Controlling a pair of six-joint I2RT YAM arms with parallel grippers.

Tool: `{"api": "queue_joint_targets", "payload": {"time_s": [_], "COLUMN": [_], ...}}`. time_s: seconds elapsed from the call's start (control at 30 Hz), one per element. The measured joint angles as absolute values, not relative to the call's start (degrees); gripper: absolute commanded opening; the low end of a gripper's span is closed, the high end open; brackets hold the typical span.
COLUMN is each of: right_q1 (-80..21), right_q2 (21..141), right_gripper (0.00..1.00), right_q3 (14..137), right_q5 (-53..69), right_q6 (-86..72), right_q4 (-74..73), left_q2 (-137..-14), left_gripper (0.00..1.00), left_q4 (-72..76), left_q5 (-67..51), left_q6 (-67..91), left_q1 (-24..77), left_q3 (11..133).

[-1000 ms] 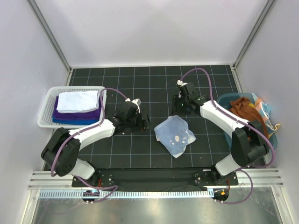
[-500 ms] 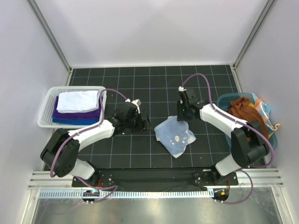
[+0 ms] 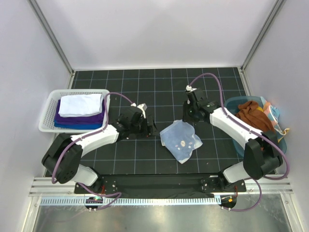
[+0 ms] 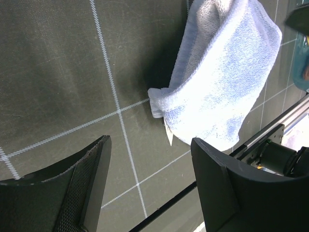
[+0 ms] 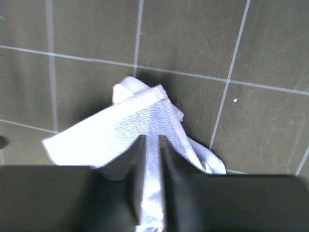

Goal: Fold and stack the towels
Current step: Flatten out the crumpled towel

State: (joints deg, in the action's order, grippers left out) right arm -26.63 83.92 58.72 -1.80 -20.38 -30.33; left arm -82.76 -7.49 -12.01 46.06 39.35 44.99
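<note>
Fabric of the light blue towel (image 3: pixel 181 140) is being seen below the empty, narrow jaws of the right gripper (image 5: pixel 150 155). In the right wrist view, part of it is being seen through the thin gap between the two fingers (image 5: pixel 136 164).

In the top view, this towel is being shown near the middle of the frame, lying crumpled on the black gridded mat (image 3: pixel 145 87), and the right gripper is being held over its upper edge. The left gripper (image 3: pixel 152 129) is being held wide open with nothing in it; it is being seen just left of the towel, apart from it.

At the left of the frame, a white towel (image 3: pixel 81 104), a purple towel (image 3: pixel 79 117) and a dark blue towel (image 3: pixel 72 125) are being carried as a folded stack by the white basket (image 3: pixel 46 123), the white one on top. At the right edge, a rust brown towel (image 3: pixel 250 111) is being held in the teal tub (image 3: pixel 231 103), and other cloths (image 3: pixel 276 118) are being draped over its right rim.
</note>
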Motion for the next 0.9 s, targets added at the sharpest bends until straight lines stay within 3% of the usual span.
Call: {"api": "queue_joint_targets", "payload": {"time_s": [0.17, 0.37, 0.83, 0.9], "right_q1": [-26.7, -29.0, -31.7, -31.7], "right_q2": [81.6, 83.0, 86.8, 86.8], "right_gripper": [0.52, 0.54, 0.23, 0.26], "right_q3": [60.9, 60.8, 60.7, 60.7], "right_q5": [-1.9, -2.7, -5.4, -5.5], "right_q6": [-19.8, -19.4, -19.1, -19.2], "right_q4": [-31.3, -32.9, -35.2, -35.2], "left_q2": [-82.8, -82.8, -82.8, -82.8], "left_gripper": [0.71, 0.71, 0.71, 0.71], "left_q4": [-7.0, -6.6, -6.2, -6.2], "left_q5": [-12.1, -12.3, -12.7, -12.7], "left_q6": [46.1, 46.1, 46.1, 46.1], "left_q1": [39.4, 39.7, 40.0, 40.0], "left_q3": [45.0, 45.0, 45.0, 45.0]}}
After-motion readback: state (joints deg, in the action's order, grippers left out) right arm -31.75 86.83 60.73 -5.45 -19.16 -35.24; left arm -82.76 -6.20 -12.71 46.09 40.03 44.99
